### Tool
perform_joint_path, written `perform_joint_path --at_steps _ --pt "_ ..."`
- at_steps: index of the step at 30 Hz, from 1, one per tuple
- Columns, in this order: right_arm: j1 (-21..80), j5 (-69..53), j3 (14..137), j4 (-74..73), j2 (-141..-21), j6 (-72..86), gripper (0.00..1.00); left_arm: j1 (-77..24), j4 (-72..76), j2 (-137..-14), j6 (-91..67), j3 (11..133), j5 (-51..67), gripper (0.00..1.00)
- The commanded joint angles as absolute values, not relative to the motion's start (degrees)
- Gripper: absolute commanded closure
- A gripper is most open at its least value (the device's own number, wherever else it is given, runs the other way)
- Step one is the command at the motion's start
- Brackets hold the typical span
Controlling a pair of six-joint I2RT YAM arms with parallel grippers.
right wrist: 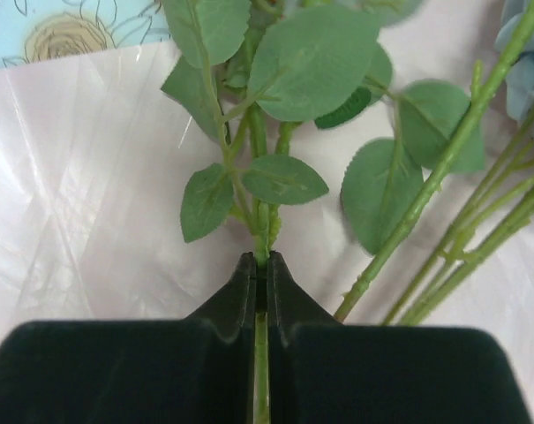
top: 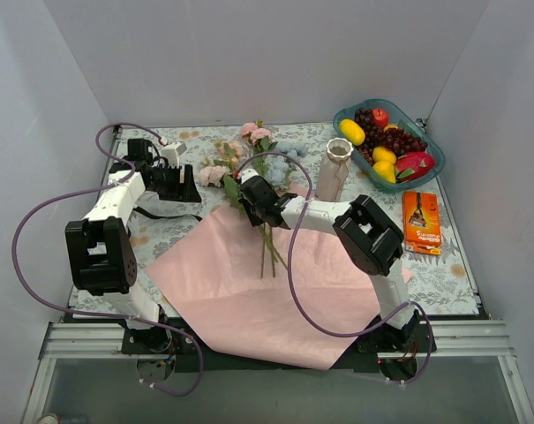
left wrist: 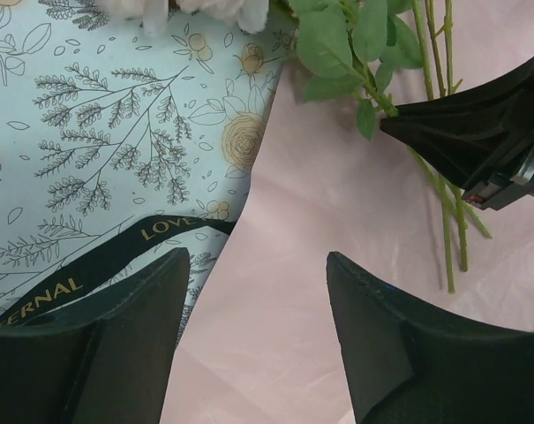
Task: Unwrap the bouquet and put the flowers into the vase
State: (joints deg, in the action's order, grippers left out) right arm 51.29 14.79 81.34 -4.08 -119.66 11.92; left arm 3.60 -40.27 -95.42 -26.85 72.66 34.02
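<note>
Firmly, right tool (right wrist: 260, 263) pinches a slim, perhaps plastic flower stem (right wrist: 262, 233).

Two arms are sharing one table (top: 452, 274), each carrying one gripper: the left gripper (left wrist: 258, 265) and the right gripper (right wrist: 260, 265). The table is carrying one vase (top: 334, 168), one sheet of wrapping paper (top: 240, 291), one ribbon (left wrist: 116, 256), one orange box (top: 422, 223) and one bowl (top: 425, 132). The bowl is holding three yellow fruits (top: 352, 132), one small red fruit (top: 379, 116), one grape bunch (top: 399, 140) and one larger pink-red fruit (top: 415, 163). The flowers (top: 253, 132) are lying in one loose cluster (too overlapped for an exact count; at least four stems are showing).
</note>
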Motion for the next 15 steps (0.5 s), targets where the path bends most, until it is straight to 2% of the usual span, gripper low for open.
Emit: perform_joint_path --at_steps 1,15 --pt "50.98 12.92 84.2 -2.82 -117.44 12.3 0.99 3.78 -41.22 -90.97 -26.46 74.79 35.51 0.37" --pt "50.98 12.04 81.66 1.04 -103.64 11.86 0.99 3.78 -42.1 -90.53 -27.25 75.32 36.04 0.36"
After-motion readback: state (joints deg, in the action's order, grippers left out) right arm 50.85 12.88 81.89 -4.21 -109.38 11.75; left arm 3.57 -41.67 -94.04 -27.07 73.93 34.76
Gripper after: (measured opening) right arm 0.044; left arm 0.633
